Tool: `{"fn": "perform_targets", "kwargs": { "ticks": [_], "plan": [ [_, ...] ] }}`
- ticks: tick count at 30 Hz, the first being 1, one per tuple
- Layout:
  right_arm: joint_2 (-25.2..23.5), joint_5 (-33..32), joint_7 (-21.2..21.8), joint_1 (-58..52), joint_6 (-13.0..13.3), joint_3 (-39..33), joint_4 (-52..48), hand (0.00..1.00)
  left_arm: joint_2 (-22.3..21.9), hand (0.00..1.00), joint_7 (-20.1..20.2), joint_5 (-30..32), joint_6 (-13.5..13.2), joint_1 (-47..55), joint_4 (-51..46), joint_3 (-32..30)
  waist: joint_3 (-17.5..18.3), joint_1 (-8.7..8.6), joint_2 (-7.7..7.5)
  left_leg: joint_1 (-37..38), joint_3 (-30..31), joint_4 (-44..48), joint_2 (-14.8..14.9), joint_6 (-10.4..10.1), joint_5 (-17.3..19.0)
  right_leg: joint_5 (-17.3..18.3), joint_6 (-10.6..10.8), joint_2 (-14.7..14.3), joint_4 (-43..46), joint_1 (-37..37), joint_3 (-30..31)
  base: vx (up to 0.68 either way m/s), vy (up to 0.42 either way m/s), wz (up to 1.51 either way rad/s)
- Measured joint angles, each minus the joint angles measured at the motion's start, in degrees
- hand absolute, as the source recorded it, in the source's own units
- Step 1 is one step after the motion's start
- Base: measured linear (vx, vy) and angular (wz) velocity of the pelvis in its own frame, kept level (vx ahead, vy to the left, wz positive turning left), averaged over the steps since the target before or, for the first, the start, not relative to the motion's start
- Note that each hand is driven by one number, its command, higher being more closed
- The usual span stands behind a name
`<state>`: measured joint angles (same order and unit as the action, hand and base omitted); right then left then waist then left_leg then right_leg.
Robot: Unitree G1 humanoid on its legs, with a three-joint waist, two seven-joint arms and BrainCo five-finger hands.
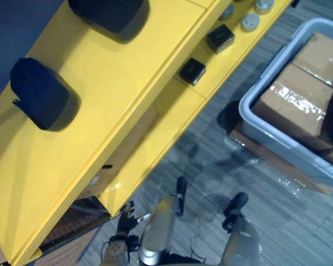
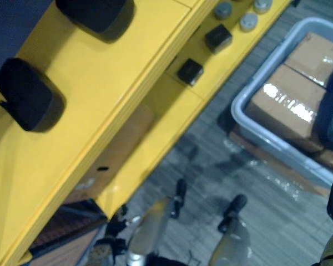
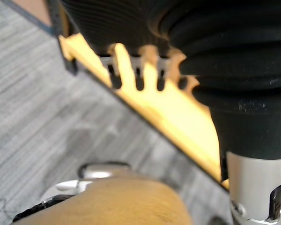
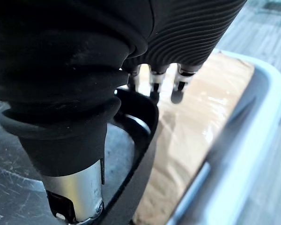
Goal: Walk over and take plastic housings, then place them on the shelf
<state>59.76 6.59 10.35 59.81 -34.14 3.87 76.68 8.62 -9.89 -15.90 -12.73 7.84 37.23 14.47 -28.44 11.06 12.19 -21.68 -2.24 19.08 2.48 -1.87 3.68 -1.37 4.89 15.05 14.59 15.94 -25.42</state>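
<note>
Right hand (image 4: pixel 178 33), mine, at the pick-up station. It sits low over the grey bin (image 4: pixel 253 117), directly above the dark curved rim of a housing (image 4: pixel 144 136), which lies on a taped box (image 4: pixel 201 122) inside that bin. The rim runs under the hand and appears to touch it, but I cannot tell whether the hand has closed on the housing, because the wrist cover hides the contact. My left hand (image 1: pixel 125 219) hangs by the lower corner of the yellow shelf (image 1: pixel 155 105), fingers relaxed and holding nothing. The first shelved housing (image 1: pixel 41 94) and the second shelved housing (image 1: pixel 108 11) lie well apart on the top board. I therefore judge part of the task done and the taking of a further housing to be the step in hand. The next move calls for a sure hold on the rim and a lift that clears the bin wall. It then needs a turn toward the shelf, which stands to my left, close beside the bin across a narrow strip of floor. The housing looks smooth and hollow, so a shallow hold may slip and should be checked before I lift. The bare stretch of the top board near the first shelved housing looks the likeliest place to set it down.
</note>
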Motion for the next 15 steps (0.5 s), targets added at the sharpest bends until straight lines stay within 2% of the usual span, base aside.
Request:
{"fn": "perform_targets", "kwargs": {
  "ticks": [5, 7, 10, 12, 15],
  "plan": [
    [-0.5, 0.9, 0.6, 0.0, 0.7, -1.1, 0.3, 0.00, 0.5, 0.00, 0.1, 0.0, 0.6, 0.1, -0.3, -0.5, -0.8, -0.12, -1.16, 0.6, 0.0, -0.8, 0.1, -0.2, -0.3, 0.0, 0.0, -0.2, 0.0, -0.2, 0.0, 0.00, 0.000, 0.00],
    [-1.2, 0.6, -1.9, 0.0, 2.2, -1.0, 0.4, 0.00, 0.6, 0.00, 0.1, 0.9, 0.3, 0.1, -0.2, -0.4, -0.9, -0.33, -1.41, 0.6, 0.0, -0.7, 0.2, -0.2, -0.3, 0.0, 0.0, -0.2, 0.0, -0.2, 0.0, 0.00, 0.000, 0.00],
    [-3.2, -2.2, -8.8, 1.0, 5.1, -0.3, -0.3, 0.00, 1.3, 0.00, 0.5, 3.4, -2.4, 0.0, -0.4, 0.1, -1.4, -1.01, -2.18, 0.6, -0.2, -0.3, 0.6, -0.3, -0.1, -0.2, -0.1, -0.9, -0.3, -0.3, 0.4, -0.01, 0.001, -0.05],
    [-4.4, -2.5, -13.6, 1.8, 6.8, 1.9, -6.0, 0.00, 2.2, 0.00, 1.3, 3.6, -3.8, -0.2, -2.6, 0.7, -1.8, -1.19, -2.82, 0.5, -1.0, 1.4, 2.0, -0.7, 0.8, -1.2, -0.5, -2.4, -2.0, -1.0, 1.2, -0.03, -0.012, -0.29],
    [-5.5, -2.4, -16.7, 1.7, 7.9, 4.1, -15.9, 0.00, 3.1, 0.00, 1.1, 3.4, -3.7, -0.7, -6.0, 1.9, -1.7, -1.77, -4.26, 0.4, -3.2, 6.1, 4.9, -1.0, 4.1, -2.1, -0.6, -5.3, -4.2, -2.1, 3.8, -0.05, 0.028, -0.61]
  ]
}}
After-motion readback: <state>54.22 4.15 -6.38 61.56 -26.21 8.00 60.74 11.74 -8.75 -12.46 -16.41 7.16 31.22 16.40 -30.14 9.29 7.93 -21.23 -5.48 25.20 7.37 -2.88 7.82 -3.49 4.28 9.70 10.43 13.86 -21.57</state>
